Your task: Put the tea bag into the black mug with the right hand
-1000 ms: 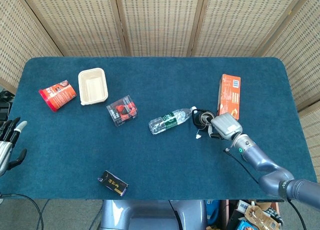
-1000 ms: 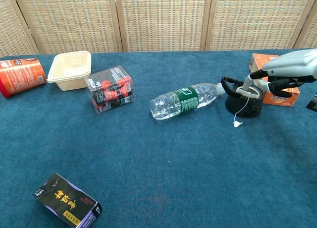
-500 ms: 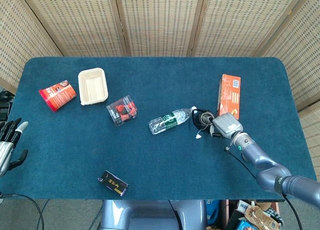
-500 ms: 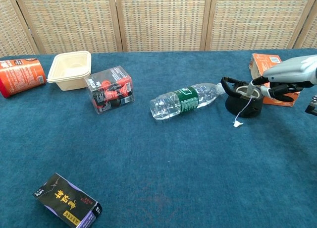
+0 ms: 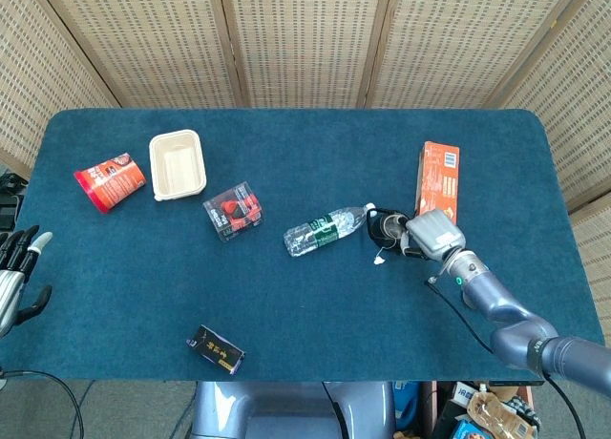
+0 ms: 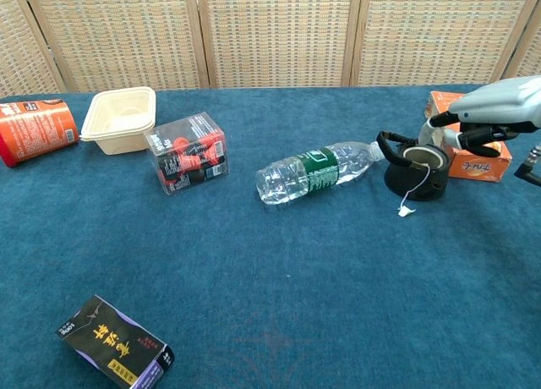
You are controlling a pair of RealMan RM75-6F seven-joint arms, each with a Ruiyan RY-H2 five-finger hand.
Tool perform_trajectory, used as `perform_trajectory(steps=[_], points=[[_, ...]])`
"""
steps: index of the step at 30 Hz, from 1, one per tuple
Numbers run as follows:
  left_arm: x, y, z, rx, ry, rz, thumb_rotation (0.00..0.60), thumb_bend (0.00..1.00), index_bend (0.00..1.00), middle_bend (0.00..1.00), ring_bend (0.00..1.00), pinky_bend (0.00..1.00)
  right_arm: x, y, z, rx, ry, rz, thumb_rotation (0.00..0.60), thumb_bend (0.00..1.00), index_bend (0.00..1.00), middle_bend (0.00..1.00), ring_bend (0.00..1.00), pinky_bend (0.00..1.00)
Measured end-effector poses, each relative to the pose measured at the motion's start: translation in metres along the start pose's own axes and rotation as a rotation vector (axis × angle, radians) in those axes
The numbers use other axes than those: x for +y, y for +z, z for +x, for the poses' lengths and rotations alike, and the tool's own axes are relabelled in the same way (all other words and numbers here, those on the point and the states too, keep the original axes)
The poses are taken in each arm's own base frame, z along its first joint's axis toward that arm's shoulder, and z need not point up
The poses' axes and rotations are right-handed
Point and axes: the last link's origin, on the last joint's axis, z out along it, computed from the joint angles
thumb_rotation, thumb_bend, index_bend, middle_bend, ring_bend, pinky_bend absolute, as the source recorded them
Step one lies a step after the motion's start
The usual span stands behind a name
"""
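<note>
— Which step is this?
— The release: the tea bag (image 6: 420, 155) seems to sit inside the squat black mug (image 6: 416, 173), its string and white tag (image 6: 406, 210) over the rim. The right hand (image 6: 486, 117) hovers just beside, fingers apart, holding nothing.
— Next?
— Lift clear without snagging the string.

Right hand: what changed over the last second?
The right hand has let go of the tea bag and drawn back from the black mug; the bag now sits in the mug, with its string and tag hanging outside. The left hand, water bottle and orange box stayed put.
</note>
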Motion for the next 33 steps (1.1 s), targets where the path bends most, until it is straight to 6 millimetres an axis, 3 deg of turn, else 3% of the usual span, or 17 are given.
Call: perform_trajectory(steps=[6, 10, 19, 29, 33], points=[[-0.001, -0.001, 0.0, 0.001, -0.007, 0.006, 0.6, 0.44, 0.0, 0.0, 0.0, 0.0, 0.001, -0.015, 0.013, 0.076, 0.032, -0.016, 0.0, 0.91, 0.16, 0.76, 0.86, 0.99], [-0.002, -0.003, -0.001, 0.004, -0.016, 0.015, 0.6, 0.44, 0.0, 0.0, 0.0, 0.0, 0.005, -0.029, 0.019, 0.162, 0.081, -0.054, 0.0, 0.84, 0.15, 0.64, 0.73, 0.96], [-0.003, -0.009, -0.003, 0.012, -0.044, 0.034, 0.6, 0.43, 0.0, 0.0, 0.0, 0.0, 0.018, -0.079, 0.014, 0.382, 0.215, -0.188, 0.0, 0.58, 0.06, 0.36, 0.4, 0.67], [0.0, -0.017, -0.004, 0.025, -0.052, 0.034, 0.6, 0.43, 0.0, 0.0, 0.0, 0.0, 0.022, -0.128, -0.011, 0.477, 0.287, -0.314, 0.0, 0.54, 0.0, 0.08, 0.07, 0.35], [0.003, -0.023, -0.008, 0.014, -0.058, 0.025, 0.6, 0.43, 0.0, 0.0, 0.0, 0.0, 0.022, -0.151, -0.029, 0.475, 0.293, -0.359, 0.086, 0.5, 0.0, 0.0, 0.0, 0.25]])
